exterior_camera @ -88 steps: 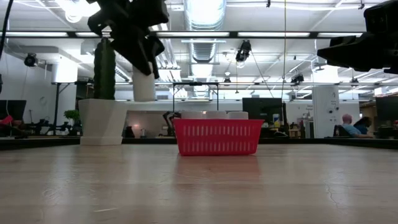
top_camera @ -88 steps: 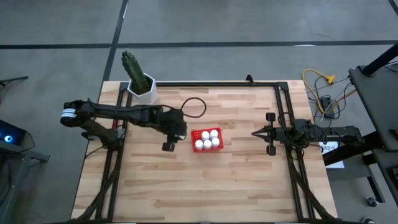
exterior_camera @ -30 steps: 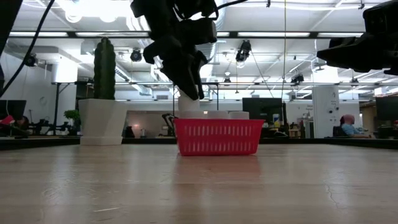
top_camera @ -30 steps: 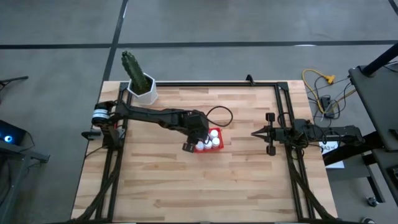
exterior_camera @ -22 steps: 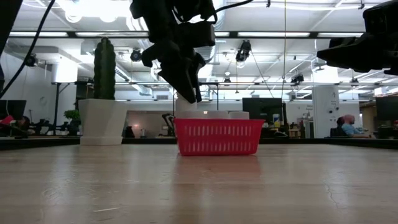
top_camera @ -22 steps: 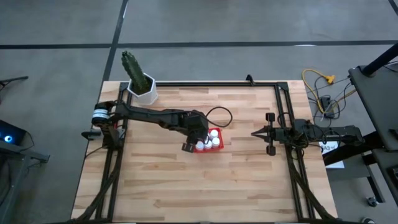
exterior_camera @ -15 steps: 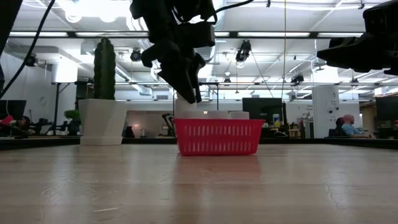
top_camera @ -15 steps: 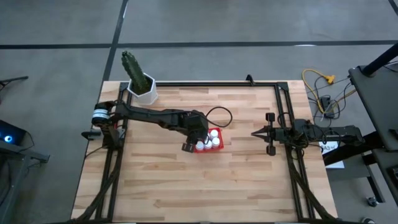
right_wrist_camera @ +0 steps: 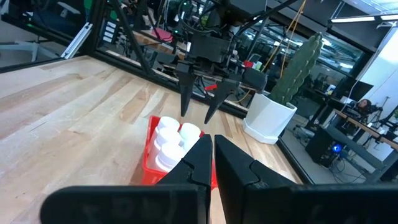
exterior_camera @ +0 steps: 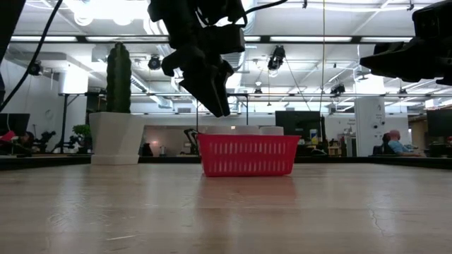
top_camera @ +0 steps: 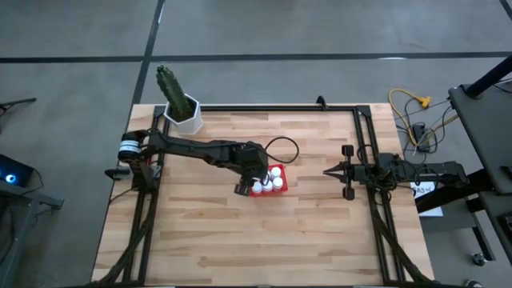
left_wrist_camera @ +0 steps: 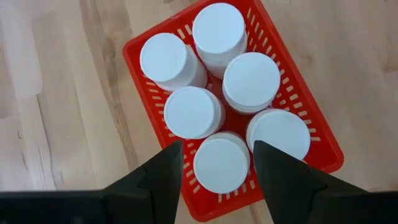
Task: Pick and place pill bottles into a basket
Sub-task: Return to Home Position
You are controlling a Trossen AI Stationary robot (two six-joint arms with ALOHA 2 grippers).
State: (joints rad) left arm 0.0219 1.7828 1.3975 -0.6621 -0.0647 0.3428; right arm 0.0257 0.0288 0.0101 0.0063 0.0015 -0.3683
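Now | left end effector (left_wrist_camera: 217, 148) spread over basket (left_wrist_camera: 323, 158) edge | six pill bottles (left_wrist_camera: 193, 112) inside | right end effector (top_camera: 326, 170) pressed together

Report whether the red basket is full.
Full: six upright white bottles fill the basket wall to wall; left gripper hangs open above.

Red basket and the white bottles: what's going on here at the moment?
All six pill bottles stand upright in the red basket, filling it. The left gripper hovers open just above the basket, over one of the bottles and holding nothing. The right gripper waits shut near the right edge of the table, away from the basket. No bottle shows loose on the table, so the packing looks finished.
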